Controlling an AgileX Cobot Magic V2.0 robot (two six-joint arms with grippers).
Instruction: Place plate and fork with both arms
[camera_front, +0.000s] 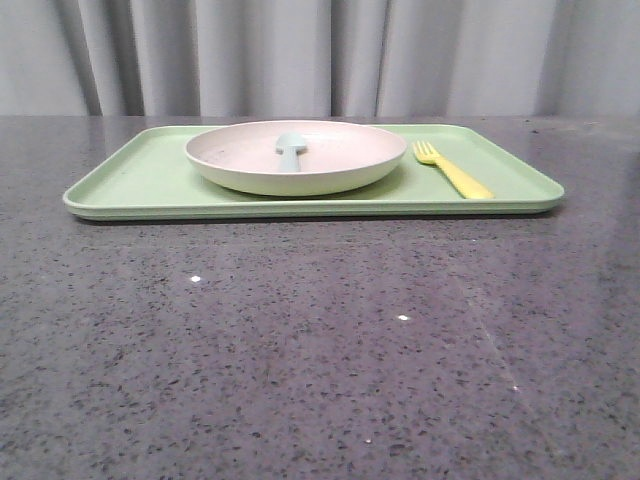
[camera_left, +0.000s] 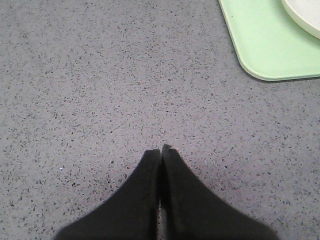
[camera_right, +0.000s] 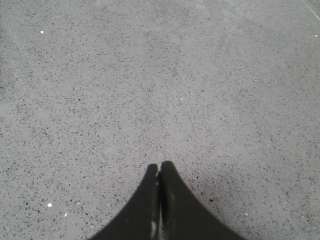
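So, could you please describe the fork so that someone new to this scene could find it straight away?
Find the light-green tray at the far side of the dark speckled table. A cream plate sits on it, and the fork lies to its right. It is the only bright yellow thing there, small and flat with short tines.

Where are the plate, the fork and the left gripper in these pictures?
plate (camera_front: 340, 150): front view, on the bare inner surface right of the blue piece.
fork (camera_front: 458, 175): front view, on the handle.
left gripper (camera_left: 161, 150): left wrist view, at the closed fingertips.
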